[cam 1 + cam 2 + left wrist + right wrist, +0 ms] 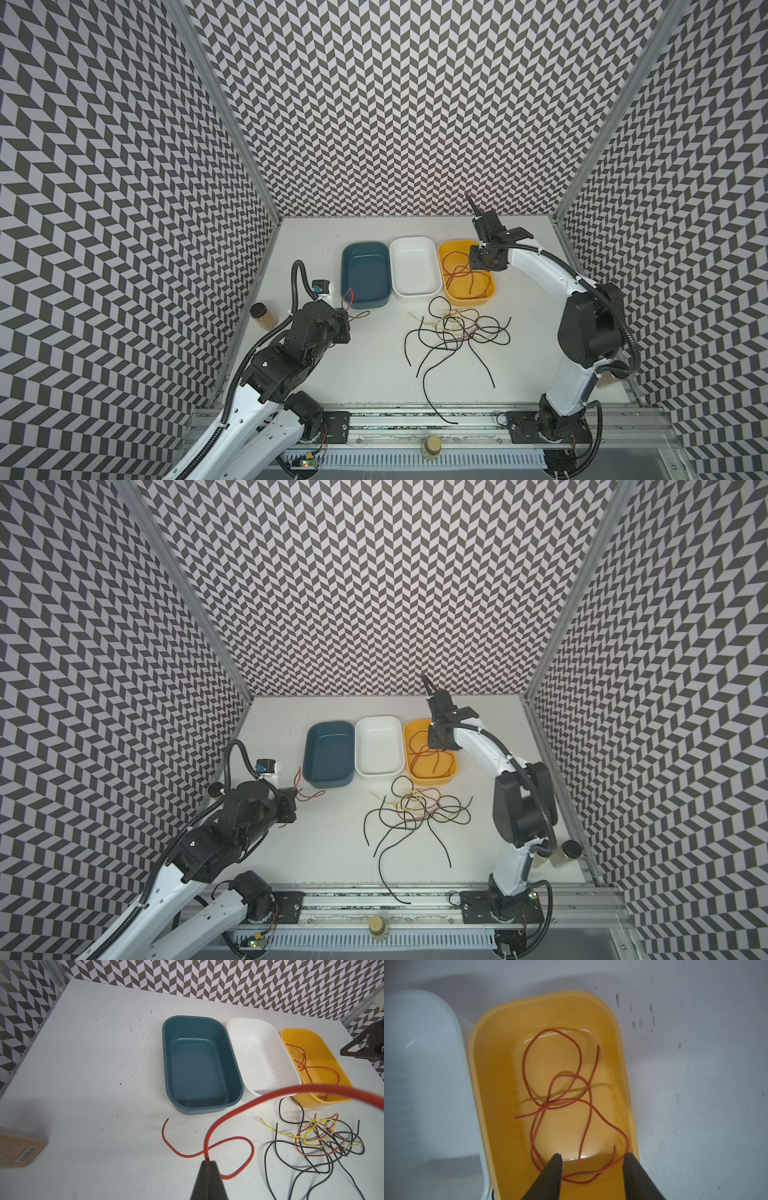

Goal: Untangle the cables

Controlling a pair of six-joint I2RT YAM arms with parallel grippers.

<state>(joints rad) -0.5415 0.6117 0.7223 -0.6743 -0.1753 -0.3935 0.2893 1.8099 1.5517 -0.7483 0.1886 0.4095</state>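
A tangle of black, orange-red and pale yellow cables (457, 332) (419, 812) lies in front of the trays, also seen in the left wrist view (324, 1138). One black strand (440, 411) trails onto the front rail. My left gripper (208, 1161) (345, 318) is shut on a separate orange-red cable (232, 1138) that loops on the table near the blue tray (365, 270). My right gripper (592, 1155) (484, 259) hangs open over the yellow tray (500, 1064) (455, 242), nothing between its fingers. Orange-red cables (545, 1106) lie loosely crossed inside that tray.
A white tray (415, 266) stands between the blue and yellow ones. A spice jar (264, 316) stands at the left wall, another jar (567, 852) behind the right arm, a third (432, 446) on the front rail. A small white-and-blue device (322, 289) sits on the left arm.
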